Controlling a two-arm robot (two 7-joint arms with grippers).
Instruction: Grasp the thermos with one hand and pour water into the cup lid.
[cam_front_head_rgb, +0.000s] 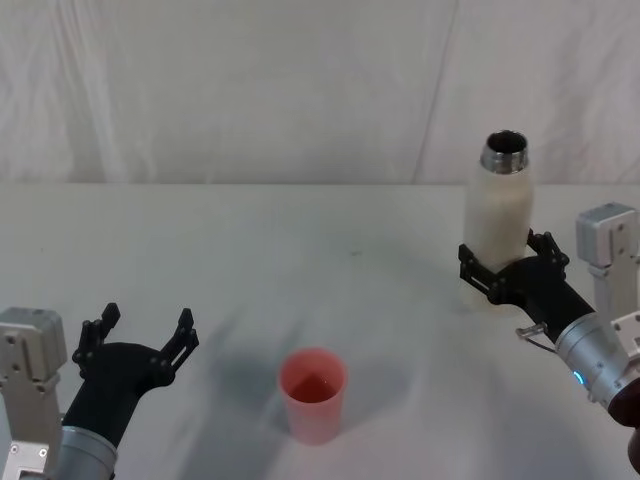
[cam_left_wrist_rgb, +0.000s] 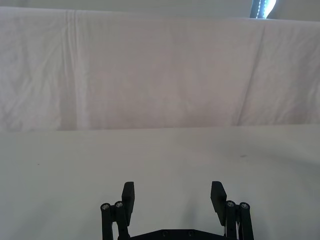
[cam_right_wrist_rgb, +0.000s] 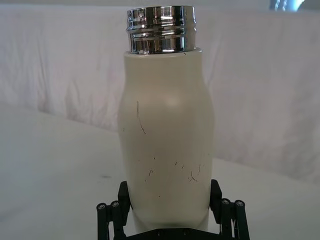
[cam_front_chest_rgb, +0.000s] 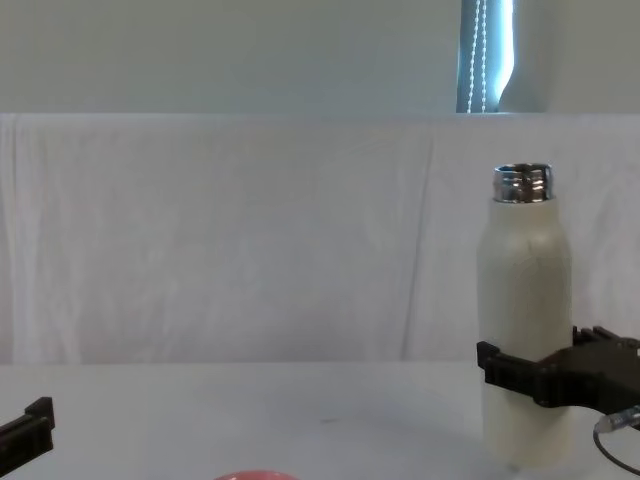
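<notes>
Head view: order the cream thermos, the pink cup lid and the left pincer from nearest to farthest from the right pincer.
1. Cream-white steel-necked thermos, held in the right pincer.
2. Pink round cup lid, centre front.
3. Left pincer, far left, open.

No readable text, labels, brands, numbers or signs anywhere. The thermos (cam_right_wrist_rgb: 166, 145) body is plain cream-white with only fine dark scratches, no lettering; its steel neck carries no marking. The cup lid (cam_front_head_rgb: 313, 392) is plain pink, unprinted.
</notes>
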